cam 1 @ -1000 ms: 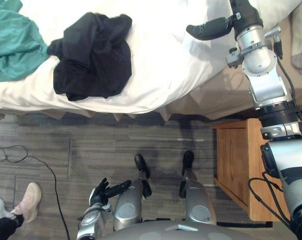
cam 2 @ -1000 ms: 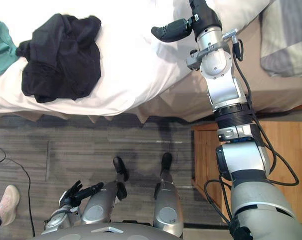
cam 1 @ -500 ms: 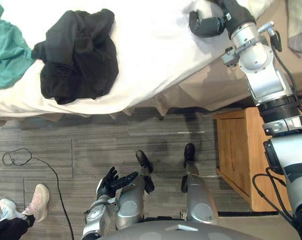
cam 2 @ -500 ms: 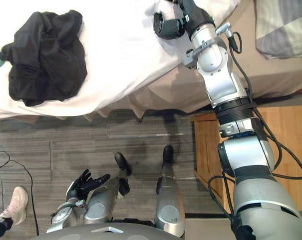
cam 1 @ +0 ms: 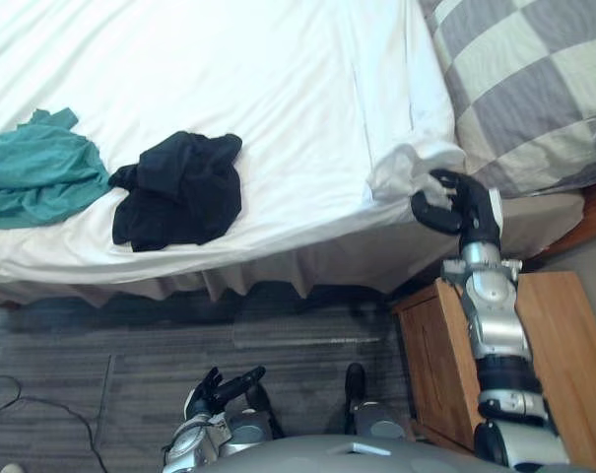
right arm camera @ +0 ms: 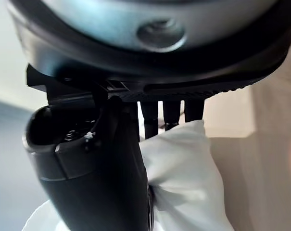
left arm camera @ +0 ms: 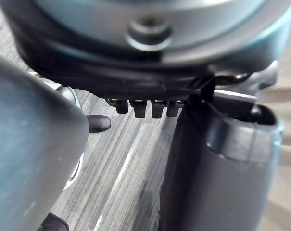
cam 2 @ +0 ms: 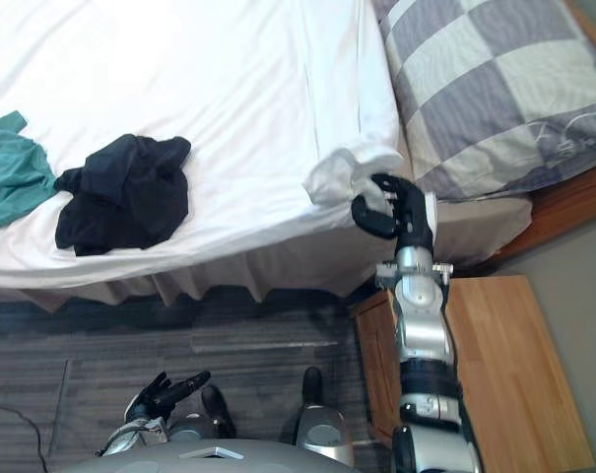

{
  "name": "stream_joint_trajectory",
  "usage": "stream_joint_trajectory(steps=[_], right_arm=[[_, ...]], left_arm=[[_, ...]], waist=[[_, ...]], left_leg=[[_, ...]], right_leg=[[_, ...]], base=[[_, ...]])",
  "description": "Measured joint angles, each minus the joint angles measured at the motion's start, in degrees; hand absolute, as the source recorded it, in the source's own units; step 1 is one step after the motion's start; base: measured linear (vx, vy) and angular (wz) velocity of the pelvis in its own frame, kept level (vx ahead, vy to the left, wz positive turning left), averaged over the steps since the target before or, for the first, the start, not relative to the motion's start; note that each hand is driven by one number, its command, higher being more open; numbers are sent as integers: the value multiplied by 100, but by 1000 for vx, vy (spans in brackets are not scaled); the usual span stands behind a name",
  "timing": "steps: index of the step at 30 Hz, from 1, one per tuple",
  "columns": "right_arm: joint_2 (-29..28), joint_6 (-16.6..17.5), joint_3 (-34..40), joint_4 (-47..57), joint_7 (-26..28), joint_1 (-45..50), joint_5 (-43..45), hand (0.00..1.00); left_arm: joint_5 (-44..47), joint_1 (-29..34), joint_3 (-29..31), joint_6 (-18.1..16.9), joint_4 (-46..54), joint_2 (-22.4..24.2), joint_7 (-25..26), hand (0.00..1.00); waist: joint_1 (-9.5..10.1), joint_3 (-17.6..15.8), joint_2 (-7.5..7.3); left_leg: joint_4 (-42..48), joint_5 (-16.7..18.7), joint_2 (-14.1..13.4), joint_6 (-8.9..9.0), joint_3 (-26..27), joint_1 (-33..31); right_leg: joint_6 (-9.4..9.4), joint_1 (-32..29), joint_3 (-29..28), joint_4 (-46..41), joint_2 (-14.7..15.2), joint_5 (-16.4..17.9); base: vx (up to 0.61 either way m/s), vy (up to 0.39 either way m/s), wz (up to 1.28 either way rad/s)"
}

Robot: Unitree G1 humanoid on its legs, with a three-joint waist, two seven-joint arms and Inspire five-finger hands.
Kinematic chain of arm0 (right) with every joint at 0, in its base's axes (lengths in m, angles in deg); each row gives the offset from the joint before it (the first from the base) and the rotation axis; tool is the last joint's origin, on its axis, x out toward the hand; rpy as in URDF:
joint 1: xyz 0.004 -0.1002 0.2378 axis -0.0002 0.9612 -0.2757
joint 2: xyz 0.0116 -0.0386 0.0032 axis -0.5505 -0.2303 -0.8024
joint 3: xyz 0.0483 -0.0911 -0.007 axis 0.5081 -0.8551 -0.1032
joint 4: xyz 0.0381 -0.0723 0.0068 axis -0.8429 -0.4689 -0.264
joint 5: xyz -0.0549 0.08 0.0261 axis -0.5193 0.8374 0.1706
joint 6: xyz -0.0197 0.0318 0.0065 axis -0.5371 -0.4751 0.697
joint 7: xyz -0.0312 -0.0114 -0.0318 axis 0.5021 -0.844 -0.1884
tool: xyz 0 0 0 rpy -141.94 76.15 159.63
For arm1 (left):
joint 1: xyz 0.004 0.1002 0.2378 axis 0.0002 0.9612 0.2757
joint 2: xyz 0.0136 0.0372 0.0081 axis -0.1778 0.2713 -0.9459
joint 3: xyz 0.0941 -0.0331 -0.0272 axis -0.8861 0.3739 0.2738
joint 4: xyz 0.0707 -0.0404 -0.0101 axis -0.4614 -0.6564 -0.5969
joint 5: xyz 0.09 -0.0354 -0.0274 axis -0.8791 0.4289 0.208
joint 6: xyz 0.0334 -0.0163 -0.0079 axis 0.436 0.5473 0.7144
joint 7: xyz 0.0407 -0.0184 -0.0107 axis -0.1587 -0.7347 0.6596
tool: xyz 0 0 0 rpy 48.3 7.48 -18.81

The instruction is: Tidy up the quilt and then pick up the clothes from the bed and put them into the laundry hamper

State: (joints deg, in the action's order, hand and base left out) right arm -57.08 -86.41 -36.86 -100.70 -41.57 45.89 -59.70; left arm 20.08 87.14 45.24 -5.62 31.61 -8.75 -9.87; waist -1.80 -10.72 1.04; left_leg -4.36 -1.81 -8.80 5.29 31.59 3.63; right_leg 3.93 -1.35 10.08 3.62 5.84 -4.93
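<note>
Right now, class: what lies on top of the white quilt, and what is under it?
On the white quilt lie a black garment and a green garment. The right hand pinches its corner. Whatever is under it is covered.

1. Bedroom, probably in a home.
2. Wide bed (cam 1: 544,210) across the upper part of the head views, covered by a white quilt (cam 1: 258,89), with a grey-and-cream checked pillow (cam 1: 534,89) at the head end.
3. Pleated beige bed skirt (cam 1: 307,264) hanging below the mattress edge, above a grey plank floor (cam 1: 179,345).
4. Wooden bedside cabinet (cam 1: 559,365) just beside the head end.
5. Crumpled clothes lying loose on the quilt: black garment (cam 1: 179,192) and teal garment (cam 1: 36,179).
</note>
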Motion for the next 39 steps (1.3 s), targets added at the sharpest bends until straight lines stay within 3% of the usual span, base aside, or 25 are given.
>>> stream_joint_trajectory(steps=[2, 7, 8, 13, 14, 17, 21, 25, 29, 32, 35, 39], right_arm=[[-336, 11, 302, -30, -1, 384, 247, 100], [-939, -26, 1509, -566, -74, 1132, 1971, 100], [-1080, -38, 2801, -586, -734, 1810, 2765, 100], [-944, -45, 3310, -288, -1017, 2210, 2768, 100], [-942, -63, 3237, 180, -1136, 2262, 2681, 0], [-621, -55, 2672, 1254, -1154, 2261, 2635, 0], [-76, 61, 1815, 1836, -673, 1830, 2656, 0], [-54, 344, 1332, 1856, -456, 1020, 3155, 0], [-40, 609, 1058, 1760, -582, -95, 3682, 0], [303, 818, 955, 1704, -772, -887, 3892, 0], [759, 964, 819, 1442, -937, -1796, 3887, 0], [1169, 1006, 810, 643, -1008, -2419, 3885, 0]], left_arm=[[-22, 3, 186, 52, -25, 18, 2, 100], [-20, 19, 680, 192, -121, 48, 28, 100], [-13, 208, 982, 252, -123, 109, 44, 100], [-13, 230, 1043, 259, -196, 152, 37, 100], [-14, 233, 1047, 265, -229, 184, 40, 100], [-17, 310, 996, 270, -218, 221, 42, 100], [-22, 338, 877, 242, -208, 191, 43, 100], [-118, 337, 651, 215, -140, 147, 64, 100], [-216, 314, 482, 91, 1, 123, 165, 100], [-197, 176, 216, 12, 11, 95, 256, 100], [-50, 153, -86, -154, 111, 68, 283, 100], [144, 122, -319, -243, 138, 80, 289, 100]], waist=[[3, 89, -60], [-60, 254, -203], [-368, 363, -230], [-501, 614, -159], [-501, 645, -142], [-485, 715, -69], [-447, 722, -102], [-260, 720, -80], [-128, 540, -64], [29, 323, 43], [28, -13, 188], [41, -218, 399]], left_leg=[[-2, 34, -1, 38, 91, 106], [15, 147, -5, 84, 317, 354], [23, 245, -2, 124, 557, 485], [32, 293, -25, 125, 585, 490], [54, 323, -29, 123, 605, 494], [238, 456, -79, 121, 662, 487], [325, 466, -111, 142, 660, 463], [370, 454, -103, 128, 576, 333], [486, 426, -111, 90, 443, 25], [592, 423, -96, 71, 341, -271], [606, 356, -49, -23, 231, -582], [529, 278, 31, -83, 180, -854]], right_leg=[[8, 72, -39, -5, -3, 37], [40, 238, -110, -48, -6, 113], [46, 242, -265, -54, -17, 186], [24, 242, -264, -63, -33, 239], [13, 242, -271, -71, -30, 245], [0, 242, -317, -124, -27, 269], [11, 209, -321, -197, -30, 286], [16, 115, -264, -260, -5, 291], [15, -176, -171, -424, 38, 291], [14, -426, -90, -540, 110, 292], [14, -723, -10, -665, 181, 293], [14, -1014, 32, -703, 250, 292]], base=[[32, -16, -10], [23, -22, -18], [-48, -61, -46], [-54, -48, -11], [-64, -28, -6], [-46, -23, -8], [-46, -31, 0], [-50, -21, 8], [-50, -21, 14], [-75, 0, 17], [-77, 7, 17], [-33, 6, 8]])
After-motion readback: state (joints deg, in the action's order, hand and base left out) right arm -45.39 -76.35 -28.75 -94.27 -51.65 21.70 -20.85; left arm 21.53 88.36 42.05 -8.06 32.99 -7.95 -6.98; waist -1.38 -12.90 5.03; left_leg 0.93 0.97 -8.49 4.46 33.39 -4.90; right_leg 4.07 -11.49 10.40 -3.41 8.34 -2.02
